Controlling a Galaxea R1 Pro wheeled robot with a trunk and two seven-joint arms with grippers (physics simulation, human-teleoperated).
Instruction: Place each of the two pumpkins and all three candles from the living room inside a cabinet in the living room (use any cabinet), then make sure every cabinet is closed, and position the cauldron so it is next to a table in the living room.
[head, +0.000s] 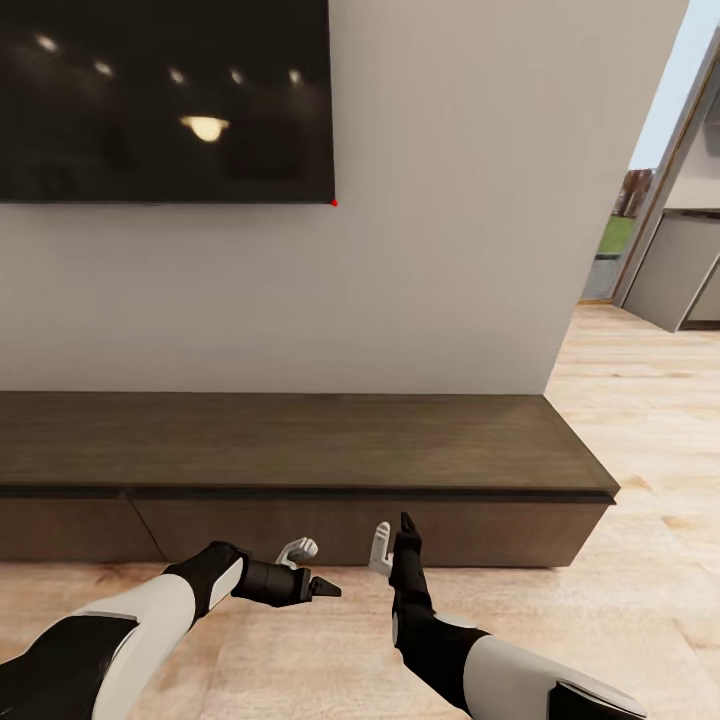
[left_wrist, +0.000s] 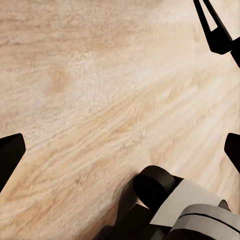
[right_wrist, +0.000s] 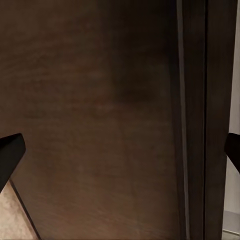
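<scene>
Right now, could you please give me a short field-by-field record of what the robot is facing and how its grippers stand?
facing: cabinet, long, low, dark brown, against a pale wall
cabinet drawers: fronts look closed in the head view
above cabinet: dark screen on the wall
floor: light wood floor
left gripper: open, empty, over the floor
right gripper: open, empty, pointing at a drawer front
right side: doorway to another room

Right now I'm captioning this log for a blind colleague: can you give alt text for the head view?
A long, low dark-brown cabinet with closed drawer fronts runs along a pale wall under a black wall-mounted screen. In front of it, the robot's left gripper and right gripper hang open and empty over the light wood floor.
</scene>
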